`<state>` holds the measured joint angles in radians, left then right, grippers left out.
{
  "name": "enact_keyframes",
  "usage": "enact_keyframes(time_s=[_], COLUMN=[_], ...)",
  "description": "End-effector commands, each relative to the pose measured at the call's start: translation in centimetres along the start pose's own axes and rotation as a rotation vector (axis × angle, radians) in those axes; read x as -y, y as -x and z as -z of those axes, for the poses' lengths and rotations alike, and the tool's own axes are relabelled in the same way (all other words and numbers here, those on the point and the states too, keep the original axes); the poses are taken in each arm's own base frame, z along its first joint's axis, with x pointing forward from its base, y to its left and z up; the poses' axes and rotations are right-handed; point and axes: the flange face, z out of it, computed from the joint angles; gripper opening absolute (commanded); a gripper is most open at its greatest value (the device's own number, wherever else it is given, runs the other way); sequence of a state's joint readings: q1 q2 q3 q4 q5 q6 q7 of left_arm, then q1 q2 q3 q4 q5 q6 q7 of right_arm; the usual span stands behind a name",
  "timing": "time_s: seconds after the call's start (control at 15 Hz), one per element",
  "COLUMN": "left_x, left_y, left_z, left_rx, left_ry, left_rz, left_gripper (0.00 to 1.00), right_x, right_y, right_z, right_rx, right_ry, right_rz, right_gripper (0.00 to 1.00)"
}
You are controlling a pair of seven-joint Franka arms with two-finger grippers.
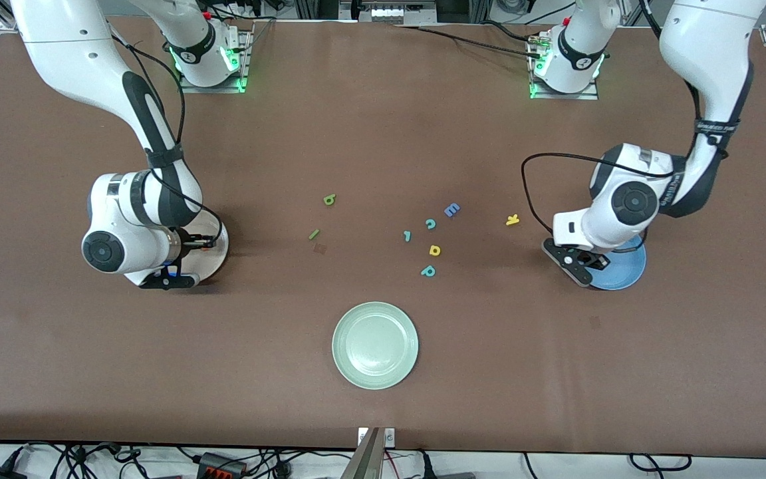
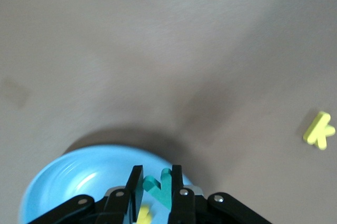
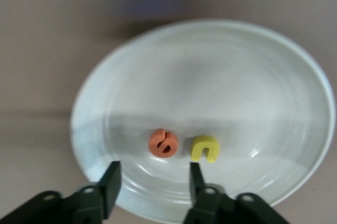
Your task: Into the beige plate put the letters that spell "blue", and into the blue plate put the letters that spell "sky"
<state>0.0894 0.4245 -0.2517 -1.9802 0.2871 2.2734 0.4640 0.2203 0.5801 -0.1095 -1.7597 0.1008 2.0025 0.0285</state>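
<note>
The left end effector (image 2: 156, 188) hung over the blue plate (image 1: 626, 271) at the left arm's end of the bench (image 1: 385, 426), its fingers clenched on the teal "y" (image 2: 159, 190). In the left wrist view a scrap of yellow (image 2: 142, 214) showed just beneath the fingers, on the plate — too little of it visible to tell which letter it was. The yellow "k" (image 1: 512, 219) lay on the bare bench near the blue plate, apart from it and farther from the front camera.

The right end effector (image 3: 152, 179) hovered over the beige plate (image 3: 274, 77) at the right arm's end of the bench, released, its fingers spread with nothing between them. In that plate lay the orange "e" (image 3: 163, 143) and the yellow "u" (image 3: 205, 148), just beside each other.

Toward the middle of the bench, the green "b" (image 1: 329, 199) and the dark green "l" (image 1: 314, 233) lay loose, the "l" nearer the front camera. Closer to the left arm's end sat a small cluster — the blue "m" (image 1: 451, 210), a teal "c" (image 1: 430, 224), a small teal hook-shaped letter (image 1: 407, 235), a small yellow letter (image 1: 435, 250) and the teal "p" (image 1: 428, 271). A pale green plate (image 1: 375, 344) stood nearest the front camera, with no letters in it.
</note>
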Motion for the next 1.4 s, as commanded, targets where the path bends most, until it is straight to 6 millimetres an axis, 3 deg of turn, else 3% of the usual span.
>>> enact_keyframes(time_s=[0.0, 0.07, 0.27, 0.4, 0.47, 0.6, 0.67, 1.0, 1.07, 1.13, 1.33], left_x=[2.3, 2.9, 5.7, 5.3, 5.4, 6.1, 6.1, -0.2, -1.3, -2.7, -7.7], left_y=[1.0, 1.7, 5.6, 7.1, 7.9, 8.9, 8.7, 3.4, 2.7, 1.7, -0.5], left_z=[1.1, 0.6, -4.0, -5.5, -5.9, -6.1, -4.8, 0.1, 0.2, 0.4, 0.4], left_rx=[0.051, 0.057, 0.103, 0.132, 0.139, 0.140, 0.129, 0.138, 0.137, 0.128, 0.127], left_ry=[0.005, 0.014, 0.086, 0.114, 0.122, 0.131, 0.114, 0.123, 0.124, 0.126, 0.128], left_rz=[0.017, 0.035, 0.106, 0.121, 0.133, 0.144, 0.143, 0.154, 0.147, 0.120, 0.193], left_gripper=[0.02, 0.02, 0.05, 0.14, 0.28, 1.00, 1.00, 1.00, 1.00, 1.00, 1.00], right_x=[5.5, 8.2, 16.5, 20.4, 21.4, 21.9, 23.2, 25.4, 25.7, 26.0, 26.1], right_y=[0.9, 0.9, 1.9, 2.6, 2.8, 2.9, 3.7, 5.1, 5.2, 5.4, 5.4], right_z=[3.8, 4.1, 3.6, 1.9, 0.9, -0.8, -1.7, -3.8, -4.1, -4.4, -4.7], right_rx=[-0.047, -0.070, -0.153, -0.173, -0.174, -0.185, -0.186, -0.197, -0.195, -0.192, -0.178], right_ry=[-0.009, -0.002, 0.012, 0.017, 0.016, 0.004, 0.006, -0.020, -0.021, -0.020, -0.051], right_rz=[0.021, 0.035, 0.053, -0.010, -0.057, -0.174, -0.202, -0.447, -0.478, -0.496, -0.523], right_gripper=[1.00, 1.00, 1.00, 1.00, 1.00, 1.00, 1.00, 0.98, 0.87, 0.83, 0.78])
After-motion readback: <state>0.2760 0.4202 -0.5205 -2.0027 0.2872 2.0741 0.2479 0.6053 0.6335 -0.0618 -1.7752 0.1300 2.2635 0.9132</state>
